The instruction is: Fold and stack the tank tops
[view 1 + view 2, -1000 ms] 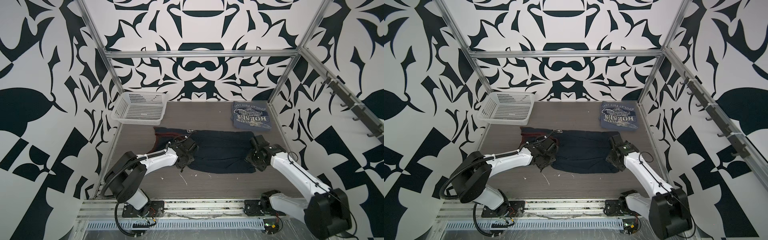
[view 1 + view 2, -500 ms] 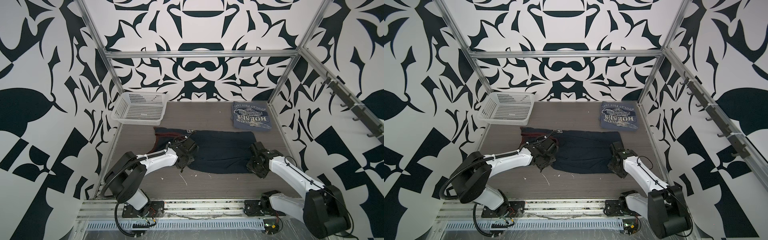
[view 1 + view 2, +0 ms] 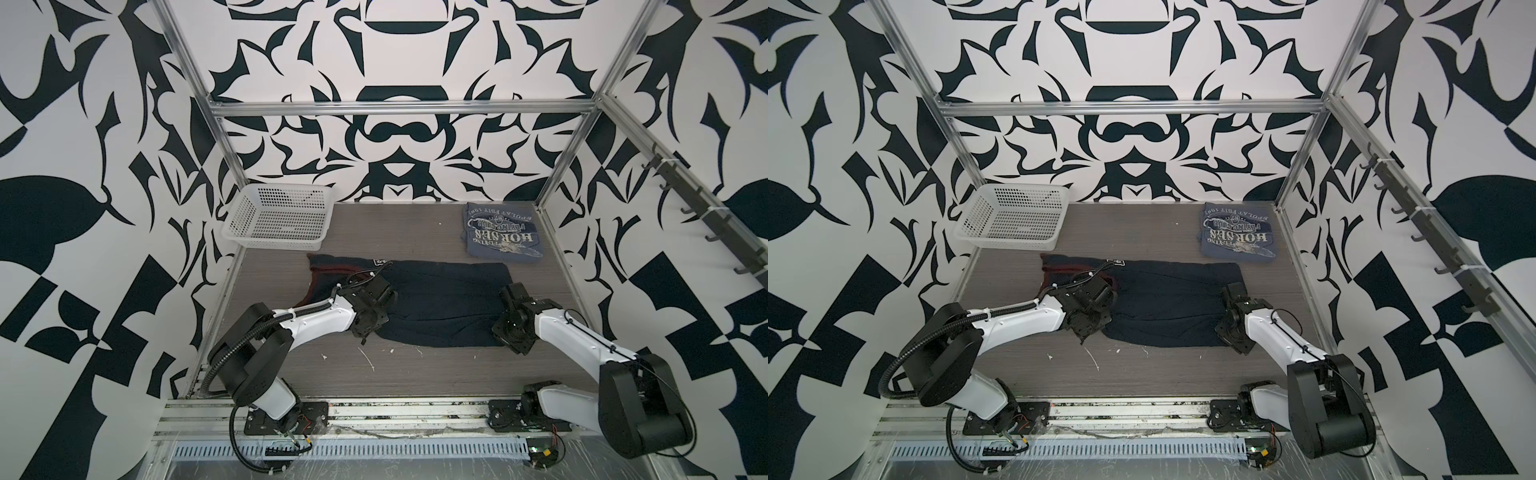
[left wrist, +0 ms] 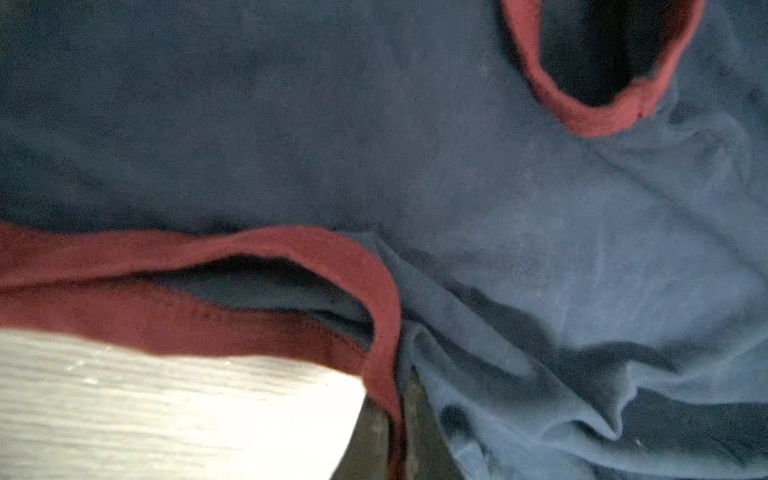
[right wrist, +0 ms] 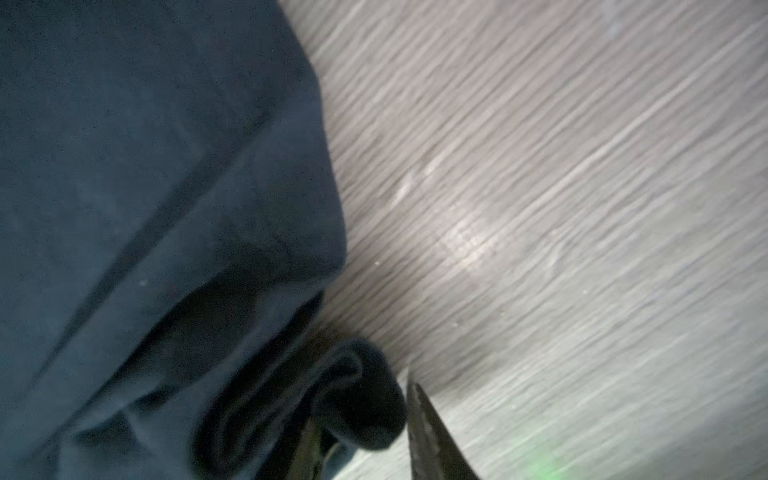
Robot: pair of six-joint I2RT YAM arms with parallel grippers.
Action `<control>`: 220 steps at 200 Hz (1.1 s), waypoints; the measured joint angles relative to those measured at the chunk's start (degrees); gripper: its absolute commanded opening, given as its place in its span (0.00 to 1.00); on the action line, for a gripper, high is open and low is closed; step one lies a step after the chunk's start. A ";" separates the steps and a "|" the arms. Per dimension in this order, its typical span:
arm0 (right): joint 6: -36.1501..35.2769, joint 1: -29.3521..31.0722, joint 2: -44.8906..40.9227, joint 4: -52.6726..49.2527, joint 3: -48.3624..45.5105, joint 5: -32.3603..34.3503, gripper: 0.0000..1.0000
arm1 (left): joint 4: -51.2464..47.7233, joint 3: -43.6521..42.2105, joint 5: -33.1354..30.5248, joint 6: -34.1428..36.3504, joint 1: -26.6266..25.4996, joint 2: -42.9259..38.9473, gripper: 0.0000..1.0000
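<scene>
Folding now: the navy tank top [image 3: 444,307], laid out as a long strip on the table [image 3: 415,376]. By my reading you are at the pick-up for its next fold.
Basket [image 3: 270,242]: white and perforated, at the back. Every place below is given from it.
Left gripper [image 3: 368,328]: in front of the basket, toward you, at the strap end of the navy top. It is clenched. The left wrist view shows the red trim [image 4: 291,245] of an armhole running down into it, so it seems to hold that edge.
Navy top's lie: it starts just in front of the basket and runs off to the basket's right.
Right gripper [image 3: 509,334]: well right of the basket and nearer you, at the hem end. A rolled hem corner [image 5: 361,399] sits beside one finger [image 5: 428,432]. The jaws are closing but have not bitten yet.
Grey-blue tank top [image 3: 500,239]: already folded, print up, far right of the basket and level with it.
Next move: make sure of the right grip, then lift both near corners evenly, keeping the strip taut between them. Stacking on the grey-blue top comes later.
</scene>
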 measured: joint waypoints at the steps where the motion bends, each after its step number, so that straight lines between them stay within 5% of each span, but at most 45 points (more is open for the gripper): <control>1: -0.02 0.00 0.00 -0.02 0.00 0.02 0.26 | 0.00 0.00 0.02 0.00 0.00 0.00 0.09; 13: -0.02 0.00 -0.13 -0.09 -0.04 -0.04 0.20 | -0.04 0.00 0.09 0.00 0.00 0.00 0.09; 26: -0.02 0.02 -0.66 -0.26 -0.04 0.13 0.00 | -0.13 0.00 0.20 0.00 0.00 -0.02 0.08; 117: 1.40 0.02 -20.94 -18.49 5.68 2.45 0.00 | -9.05 0.37 1.84 -3.63 -7.37 -5.46 0.09; 171: 2.93 0.02 -25.38 -27.54 6.25 2.23 0.00 | -12.20 -0.63 5.07 -7.93 -12.79 -7.65 0.11; 220: 0.90 -0.48 -23.50 -28.33 8.28 2.67 0.00 | -14.80 2.32 5.01 -8.20 -12.55 -9.11 0.14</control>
